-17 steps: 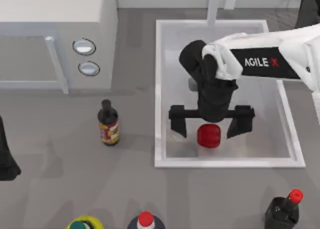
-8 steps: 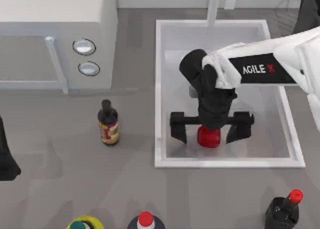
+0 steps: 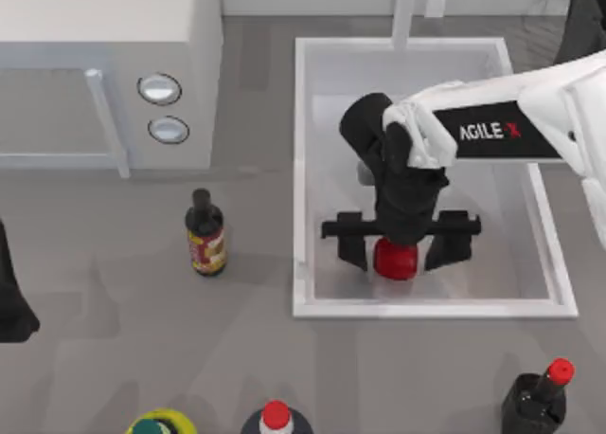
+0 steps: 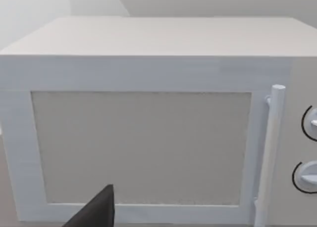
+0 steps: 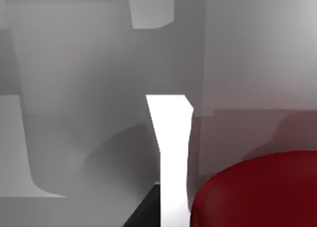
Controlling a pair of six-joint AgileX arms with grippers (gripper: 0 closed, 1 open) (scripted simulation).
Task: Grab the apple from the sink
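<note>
The apple (image 3: 395, 260) is small, red, round and shiny. It sits in the sink (image 3: 308, 178), near the front wall, right between the two fingers of the right gripper (image 3: 399, 251). The fingers are open, one on each side, and hold nothing. The gripper is straight above it. The left arm is parked far off by the microwave (image 4: 148, 113).

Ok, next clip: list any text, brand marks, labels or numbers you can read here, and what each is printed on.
"AGILE X" in white letters on the black panel of the right arm, which reaches over the sink.
The dark bottle on the table has a red and yellow label, but its print is too small to read.
The microwave knobs show no readable marks.
</note>
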